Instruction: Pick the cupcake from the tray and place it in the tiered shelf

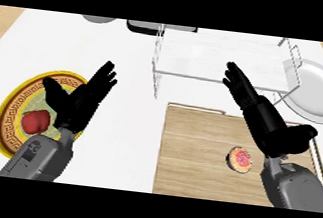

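Your cupcake sits on the wooden tray, near its middle, untouched. Your right hand hangs above the tray just beyond the cupcake, fingers straight and spread, holding nothing. The tiered shelf stands just behind the tray (a white plate beside it). Your left hand, also spread, hovers left of the tray over a gold-rimmed plate on the worktop.

Lighting: bright, even, diffuse; source direction not evident. Shadows: faint, soft grey beneath the tiered shelf just beyond the right hand. Glare: none noted. Edges: slightly soft throughout; no edge distortion seen.
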You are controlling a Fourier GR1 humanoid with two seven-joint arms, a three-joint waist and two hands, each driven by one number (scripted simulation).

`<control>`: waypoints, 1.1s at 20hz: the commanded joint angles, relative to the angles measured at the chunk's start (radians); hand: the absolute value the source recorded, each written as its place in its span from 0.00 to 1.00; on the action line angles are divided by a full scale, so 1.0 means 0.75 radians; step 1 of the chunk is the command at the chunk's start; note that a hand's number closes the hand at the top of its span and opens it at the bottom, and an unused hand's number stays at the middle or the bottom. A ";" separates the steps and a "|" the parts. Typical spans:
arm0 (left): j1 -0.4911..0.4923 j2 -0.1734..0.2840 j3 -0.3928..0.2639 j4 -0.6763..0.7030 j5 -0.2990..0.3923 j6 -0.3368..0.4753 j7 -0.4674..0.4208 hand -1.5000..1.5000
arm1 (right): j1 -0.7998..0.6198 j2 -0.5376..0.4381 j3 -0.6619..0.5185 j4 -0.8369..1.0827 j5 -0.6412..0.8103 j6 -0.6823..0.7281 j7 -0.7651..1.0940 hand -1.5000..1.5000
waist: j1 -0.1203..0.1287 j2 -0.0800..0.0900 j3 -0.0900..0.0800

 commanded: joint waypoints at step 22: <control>0.220 0.193 0.215 -0.338 -0.228 0.278 -0.006 0.50 | 0.223 -0.537 -0.391 -0.345 -0.331 0.502 0.202 0.00 | -0.012 0.028 -0.012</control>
